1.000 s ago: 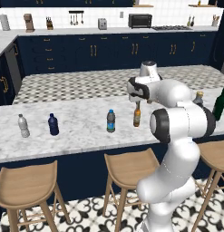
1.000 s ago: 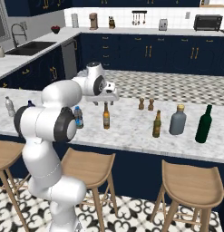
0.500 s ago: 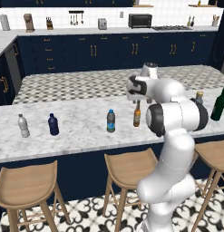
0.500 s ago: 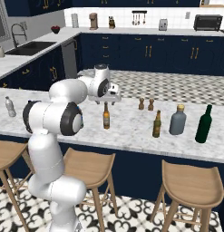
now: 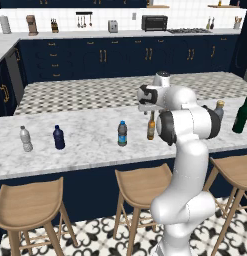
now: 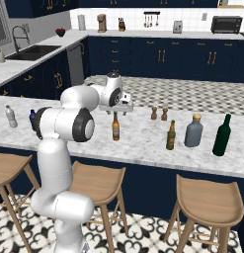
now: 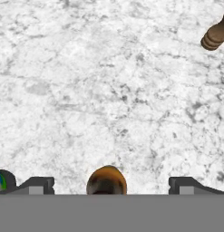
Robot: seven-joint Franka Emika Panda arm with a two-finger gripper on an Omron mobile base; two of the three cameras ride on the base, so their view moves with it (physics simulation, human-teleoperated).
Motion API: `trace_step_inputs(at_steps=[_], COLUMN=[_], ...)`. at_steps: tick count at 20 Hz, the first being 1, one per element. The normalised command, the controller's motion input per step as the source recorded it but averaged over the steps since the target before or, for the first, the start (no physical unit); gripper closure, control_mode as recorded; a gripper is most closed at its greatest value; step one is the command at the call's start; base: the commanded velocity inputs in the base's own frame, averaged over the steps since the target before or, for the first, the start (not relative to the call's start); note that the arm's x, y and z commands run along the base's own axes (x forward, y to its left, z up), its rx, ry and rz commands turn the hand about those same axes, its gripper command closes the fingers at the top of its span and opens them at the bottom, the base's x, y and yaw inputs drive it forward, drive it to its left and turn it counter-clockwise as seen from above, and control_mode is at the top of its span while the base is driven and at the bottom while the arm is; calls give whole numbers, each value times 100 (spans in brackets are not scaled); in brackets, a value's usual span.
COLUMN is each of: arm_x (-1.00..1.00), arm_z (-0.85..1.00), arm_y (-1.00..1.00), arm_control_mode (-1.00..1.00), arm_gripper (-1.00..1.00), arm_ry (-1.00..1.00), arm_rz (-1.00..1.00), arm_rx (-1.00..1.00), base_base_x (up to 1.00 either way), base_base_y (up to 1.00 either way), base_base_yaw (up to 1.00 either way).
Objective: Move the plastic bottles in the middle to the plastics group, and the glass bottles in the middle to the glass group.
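1. Left base view: a white marble counter (image 5: 85, 145) runs across the picture. At its left end stand two small bottles close together, the plastics group: one pale whitish bottle (image 5: 26, 138) and one dark navy-blue bottle (image 5: 58, 137). Well apart from them, near the middle, stands one blue-capped plastic bottle (image 5: 122, 133), not yet moved. Just right of it stands one amber bottle (image 5: 151, 126), directly under the gripper (image 5: 146, 106). At the right end are one grey-blue bottle (image 5: 219, 111), partly hidden by the arm, and one dark green wine bottle (image 5: 241, 115).

2. Right base view: the gripper (image 6: 122, 109) hovers right above the top of the first amber bottle (image 6: 115, 127). A second amber bottle (image 6: 171, 136) stands just beside the grey-blue bottle (image 6: 193, 131), with the green wine bottle (image 6: 222, 136) near. So one amber bottle seems already sorted. Two small brown shakers (image 6: 159, 113) stand further back.

3. Hand view: looking straight down, the amber bottle's round top (image 7: 106, 180) sits between the two finger tips (image 7: 37, 185), which stand wide apart and hold nothing. The blue cap (image 7: 0, 181) peeks in at the lower left edge.

4. Judgement: one amber bottle and the blue-capped bottle are left to move.
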Motion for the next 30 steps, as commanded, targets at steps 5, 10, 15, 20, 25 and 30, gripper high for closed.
trace_step_inputs(at_steps=[5, 10, 15, 20, 25, 30], arm_x=[-1, -7, -3, 1, 2, -16], arm_z=[-9, -7, -7, -2, -7, -8], arm_y=[0, 0, 5, 18, 7, -1], arm_control_mode=[-100, -100, -100, -100, -100, -100], arm_gripper=[-100, -100, -100, 100, 100, 100], arm_ry=[0, 0, 0, 0, 0, 0], arm_rz=[2, 1, 0, 0, 0, 0], arm_rx=[0, 0, 0, 2, 0, 0], base_base_x=[0, 0, 0, 0, 0, 0], base_base_y=[0, 0, 0, 0, 0, 0], base_base_yaw=[0, 0, 0, 0, 0, 0])
